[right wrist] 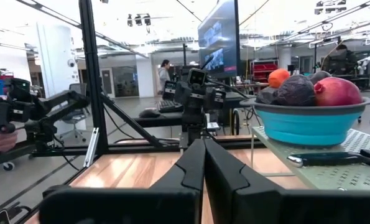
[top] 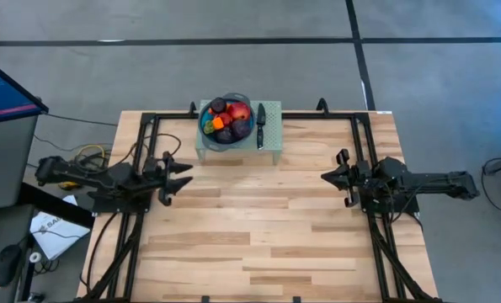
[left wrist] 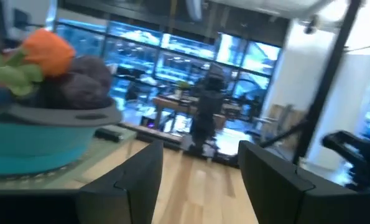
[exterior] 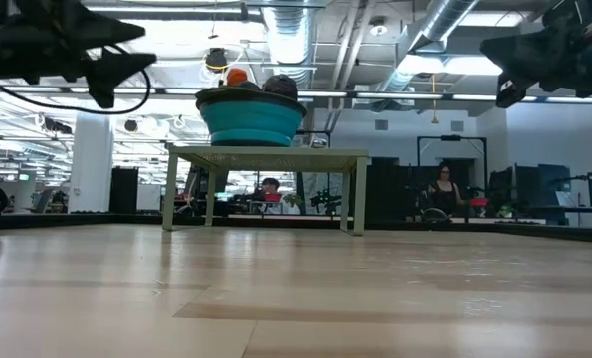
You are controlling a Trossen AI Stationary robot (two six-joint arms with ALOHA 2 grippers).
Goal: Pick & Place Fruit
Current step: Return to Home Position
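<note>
The fruit [top: 227,119] is piled in a round blue bowl [exterior: 251,119] that stands on a small pale green stand [exterior: 266,156] at the middle of the table's far edge. A red apple [right wrist: 337,92], dark purple fruits [right wrist: 295,91] and an orange one [left wrist: 51,53] show above the rim. My left gripper [top: 183,175] hovers open on the table's left side, short of the stand. My right gripper [top: 327,177] hovers shut on the right side, its fingers [right wrist: 204,155] closed together. Both are raised off the table and hold nothing.
A black-handled knife [top: 261,124] lies on the stand just right of the bowl. Black frame rails [top: 364,151] run along the table's left, right and far sides. Bare wooden table [top: 258,227] stretches between the arms and toward the near edge. People sit in the room beyond.
</note>
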